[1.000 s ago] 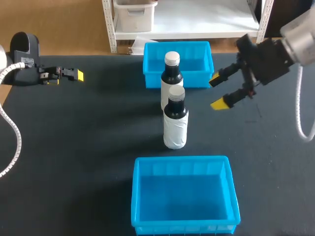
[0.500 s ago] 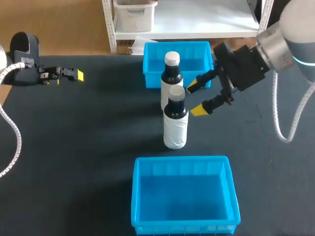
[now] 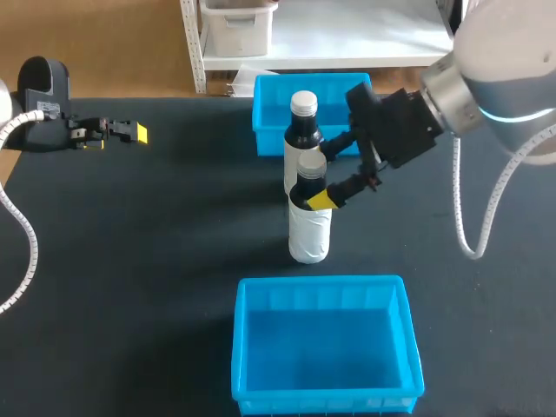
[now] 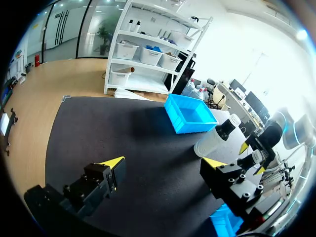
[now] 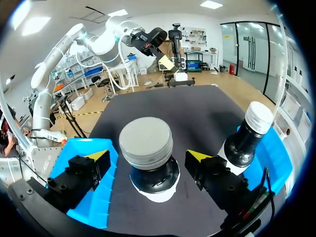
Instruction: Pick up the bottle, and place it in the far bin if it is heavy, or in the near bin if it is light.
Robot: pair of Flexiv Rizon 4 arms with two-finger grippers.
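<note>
The right gripper [image 3: 324, 175] has swung in from the table's right and now straddles the nearer bottle's [image 3: 310, 228] neck, fingers spread and not yet clenched, ready for grasping.

A broad table [image 3: 130, 261] with a matte black top under bright, even light, soft shadows across it.

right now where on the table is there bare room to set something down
Bare table lies wide between the left gripper, the nearer bottle and the near bin; another patch is right of that bin. Crowded: the middle, where the right gripper straddles that bottle, close before the far bottle and far bin.
</note>
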